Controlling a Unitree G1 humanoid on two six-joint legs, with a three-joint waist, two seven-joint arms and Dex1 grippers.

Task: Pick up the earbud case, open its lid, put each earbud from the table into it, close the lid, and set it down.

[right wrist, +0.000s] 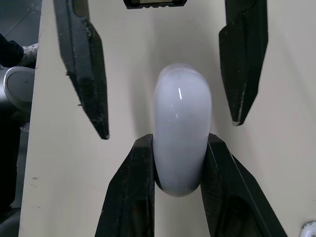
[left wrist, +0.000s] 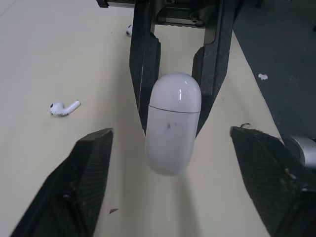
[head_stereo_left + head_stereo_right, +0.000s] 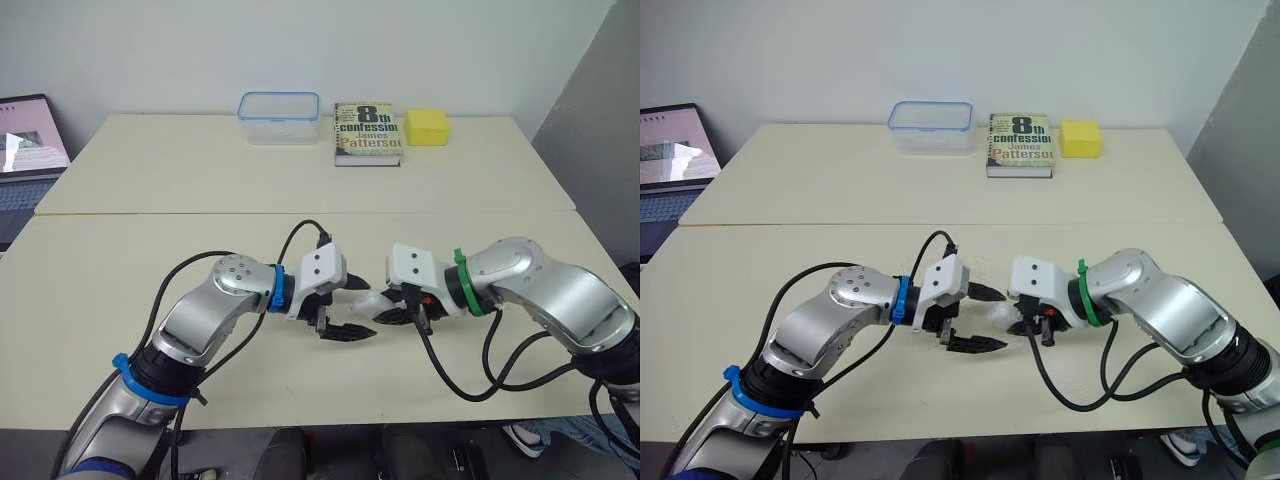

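white case (image 1: pixel 181 126) pinched, lid (image 2: pixel 175 89) seemingly closed

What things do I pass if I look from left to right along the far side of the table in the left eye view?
laptop → clear plastic box → book → yellow block

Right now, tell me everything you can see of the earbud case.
The earbud case is a glossy white, plastic-looking pill with rounded ends, a thin seam marking its shut lid and a small dark speck on its body. The right tool pinches it by one end, its black fingers on both sides. The left tool is open around it, not touching.
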